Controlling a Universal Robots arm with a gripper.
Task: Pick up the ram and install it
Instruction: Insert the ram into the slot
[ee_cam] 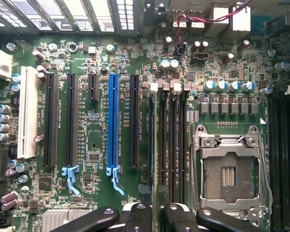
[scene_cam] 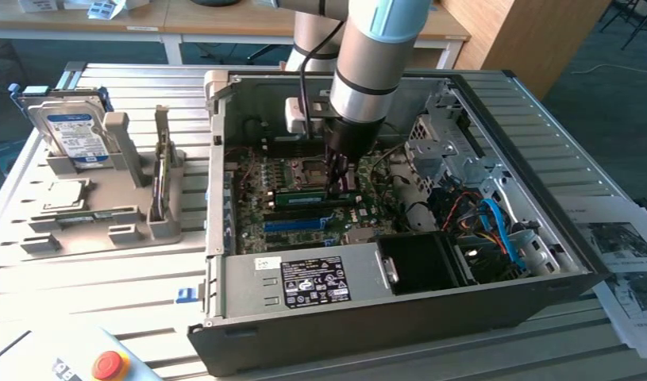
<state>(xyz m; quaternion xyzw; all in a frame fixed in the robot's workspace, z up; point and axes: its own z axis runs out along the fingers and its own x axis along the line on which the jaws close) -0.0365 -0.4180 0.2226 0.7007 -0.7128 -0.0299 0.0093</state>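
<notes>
**Inside the case: claw over the memory slots**

Down inside the open computer case [scene_cam: 408,321], the arm [scene_cam: 371,71] is reaching straight down toward the motherboard [scene_cam: 254,222]. The claw [scene_cam: 341,184] is hanging over the bank of memory slots beside the processor socket [scene_cam: 310,168].

The ram [scene_cam: 302,193] is standing on its long edge in one of those slots, right under the claw. Its green face is turning toward the power supply [scene_cam: 302,282] at the near wall of the case.

Seen from the wrist view, the ram [ee_cam: 157,198] is showing edge-on as a thin strip lying along its slot. The claw [ee_cam: 157,217] is straddling its upper edge. Whether the claw is clamping the ram or standing just clear of it cannot be told.

- The processor socket [ee_cam: 229,176] is lying just beside the memory slots, its metal frame shut over bare contacts.
- On the other side of the memory slots, a blue slot [ee_cam: 113,121] is running between black ones.

At the exterior view's left, outside the case, a grey holder [scene_cam: 101,230] is resting on the ribbed table [scene_cam: 48,294]. It is carrying a hard drive [scene_cam: 75,135] upright at its far end. A red button [scene_cam: 109,365] is sitting at the near edge of the table. Printed sheets [scene_cam: 620,262] are lying at the exterior view's right.
</notes>
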